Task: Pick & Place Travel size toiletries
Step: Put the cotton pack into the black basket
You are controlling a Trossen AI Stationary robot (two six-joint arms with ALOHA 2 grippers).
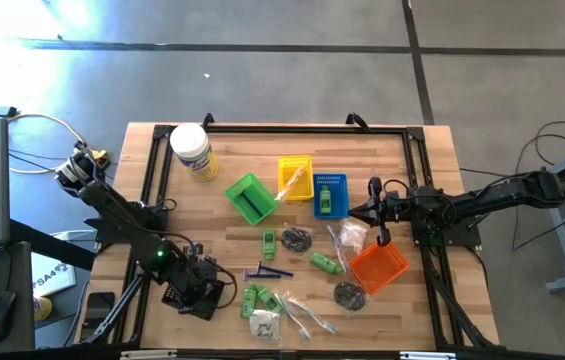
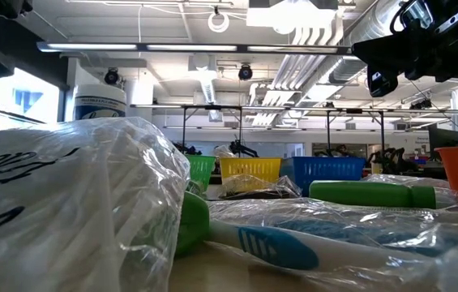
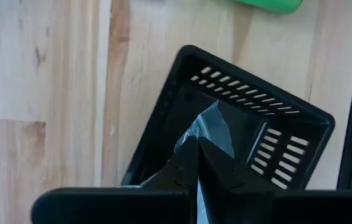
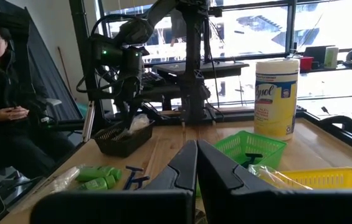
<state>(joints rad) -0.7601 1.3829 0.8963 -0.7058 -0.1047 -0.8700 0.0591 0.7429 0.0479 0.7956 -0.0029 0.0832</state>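
A clear packet (image 3: 212, 129) is being held by the left pincer (image 3: 195, 163) over the black tray (image 3: 300, 130) for release; the right pincer (image 4: 196, 163), closed and empty, is being kept above the worktop (image 1: 222, 230).

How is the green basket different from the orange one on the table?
The green slotted plastic basket sits near the table's middle beside the yellow basket and holds a dark item; the orange slotted plastic basket sits toward the right arm's side and looks empty from above. The right gripper, shut, hangs by the orange basket; no gripper is near the green one. Both lie skewed to the table's edges and are alike in build.
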